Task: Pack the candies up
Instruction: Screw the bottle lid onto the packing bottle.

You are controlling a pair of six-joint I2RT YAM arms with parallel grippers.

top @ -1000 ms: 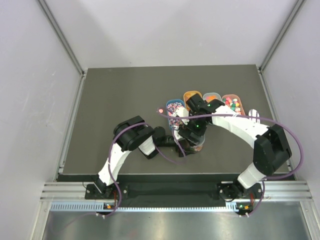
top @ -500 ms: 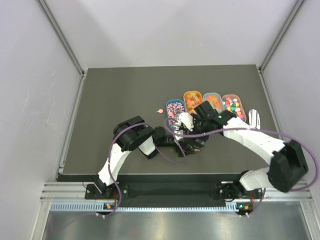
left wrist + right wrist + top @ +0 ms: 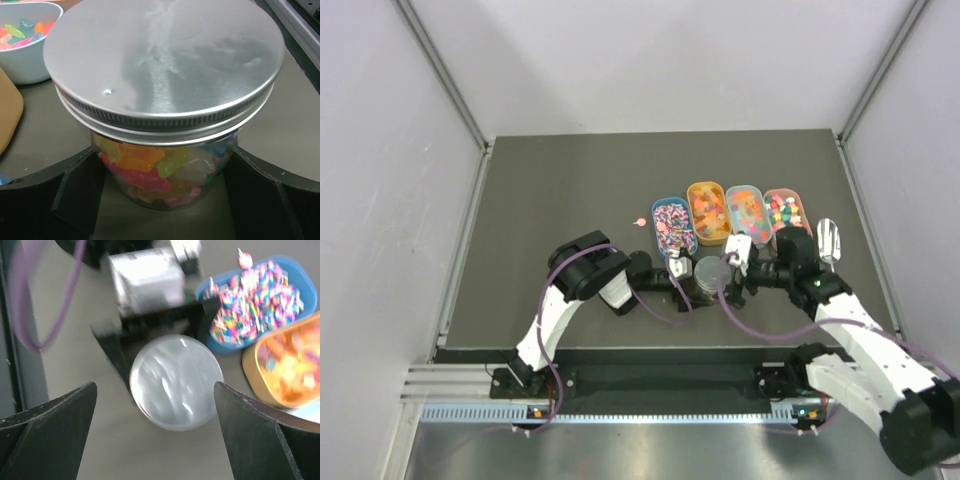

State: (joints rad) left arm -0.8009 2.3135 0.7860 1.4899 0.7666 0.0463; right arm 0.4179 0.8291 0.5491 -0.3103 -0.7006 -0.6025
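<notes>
top view, candies: heaped in four oval trays far right on the table; one stray lies left of them.
top view, jar: lidded, just in front of the trays, between both arms.
top view, left gripper: reaches in from the left and clasps the jar.
top view, right gripper: just right of the jar, apart from it.
top view, scoop: on the table beside the rightmost tray.
left wrist, jar: metal lid on; gummies packed against the clear wall, both fingers pressing it below the lid.
right wrist, right gripper: jaws spread wide, empty; blurred lid below the gap.
handling, judged: candies tiny, light, loose, the gummies soft and tacky, so better scooped than pinched. The filled jar is rigid, smooth, likely breakable; hold the wall under the lid.
</notes>
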